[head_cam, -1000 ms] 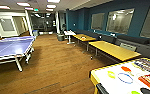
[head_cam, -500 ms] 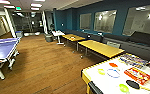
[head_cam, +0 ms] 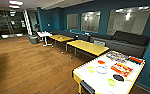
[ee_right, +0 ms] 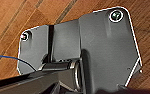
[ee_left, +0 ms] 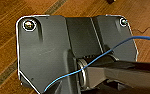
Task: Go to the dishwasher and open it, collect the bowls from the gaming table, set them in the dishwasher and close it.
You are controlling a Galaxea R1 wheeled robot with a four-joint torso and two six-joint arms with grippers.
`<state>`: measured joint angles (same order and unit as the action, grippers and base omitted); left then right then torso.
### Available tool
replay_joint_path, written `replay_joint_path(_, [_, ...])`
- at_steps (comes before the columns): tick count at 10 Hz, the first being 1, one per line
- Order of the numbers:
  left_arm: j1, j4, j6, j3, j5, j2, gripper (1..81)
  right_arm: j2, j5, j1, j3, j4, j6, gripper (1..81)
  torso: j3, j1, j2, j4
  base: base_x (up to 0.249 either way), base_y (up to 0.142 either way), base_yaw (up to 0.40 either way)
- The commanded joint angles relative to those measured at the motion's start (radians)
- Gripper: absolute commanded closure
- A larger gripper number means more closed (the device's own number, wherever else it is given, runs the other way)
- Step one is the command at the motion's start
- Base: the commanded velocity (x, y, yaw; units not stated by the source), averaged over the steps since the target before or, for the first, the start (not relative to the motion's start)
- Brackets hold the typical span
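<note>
The gaming table (head_cam: 79,71), white-topped with a yellow rim, stands at the lower right of the head view. Several small bowls lie on it: a red one (head_cam: 101,62), a yellow-green one (head_cam: 91,69), a green one (head_cam: 111,82) and a black one (head_cam: 118,77). A flat bluish ring (head_cam: 101,69) lies among them. The dishwasher is out of view. In both wrist views the arms' dark plates hang over wooden floor (ee_left: 6,50) (ee_right: 21,15), away from the table.
Colourful game boxes (head_cam: 121,69) lie on the gaming table's far half. Two yellow-topped tables (head_cam: 87,47) and a white table (head_cam: 44,34) stand in a row beside a dark sofa (head_cam: 126,41) along the teal wall. Wide wooden floor (head_cam: 28,67) stretches to the left.
The whole head view has shifted: the camera turned right. The gaming table shows more fully and the blue table at the left has slid nearly off the picture.
</note>
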<state>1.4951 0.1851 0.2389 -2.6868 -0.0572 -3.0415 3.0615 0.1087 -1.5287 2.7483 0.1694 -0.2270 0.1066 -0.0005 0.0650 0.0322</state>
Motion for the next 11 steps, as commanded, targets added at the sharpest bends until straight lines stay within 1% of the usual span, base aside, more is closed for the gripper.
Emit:
replay_joint_path(1, [-0.045,0.008,0.003,0.004,0.056,-0.001,1.0,0.002,-0.047,0.046,-0.006,0.006,0.003,1.0,0.0,0.001,0.0,0.0,0.0,0.0,-0.36])
replay_joint_path(11, [-0.042,0.008,0.003,0.004,0.065,0.002,1.0,0.004,-0.049,0.046,-0.006,0.006,0.003,1.0,0.0,0.001,0.0,0.0,0.0,0.0,-0.36])
